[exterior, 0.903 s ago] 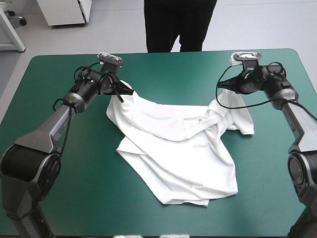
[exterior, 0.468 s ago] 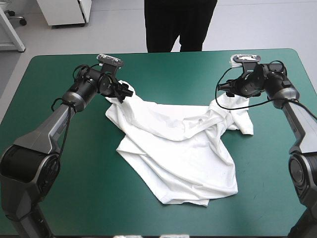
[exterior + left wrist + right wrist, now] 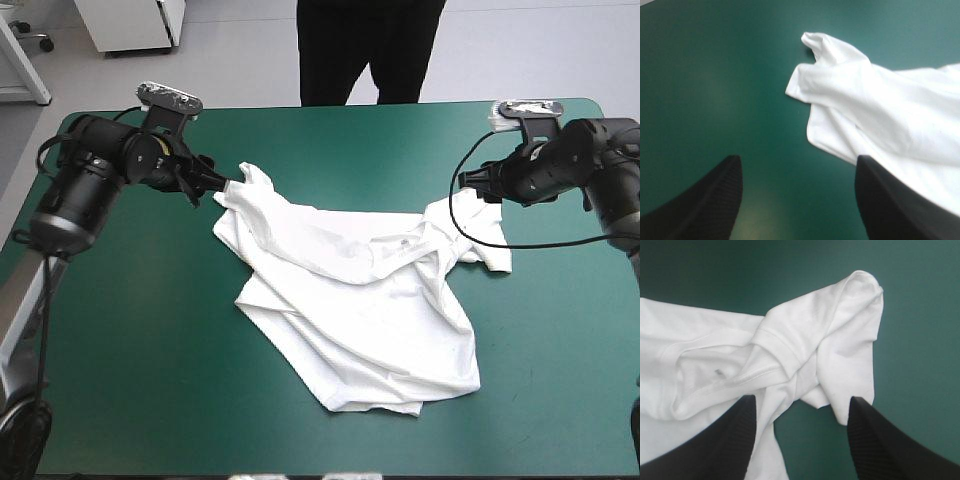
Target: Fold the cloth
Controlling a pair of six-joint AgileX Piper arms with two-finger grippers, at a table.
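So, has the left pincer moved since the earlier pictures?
Yes. The left pincer has backed off toward the table's left edge, away from the T-shirt corner it held, and now stands open.

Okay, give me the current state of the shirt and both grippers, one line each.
T-shirt: lying rumpled and partly spread on the table, held by neither gripper.
Left gripper: jaws open, empty, raised well above the table.
Right gripper: jaws open, empty, a bunched sleeve ahead of it.
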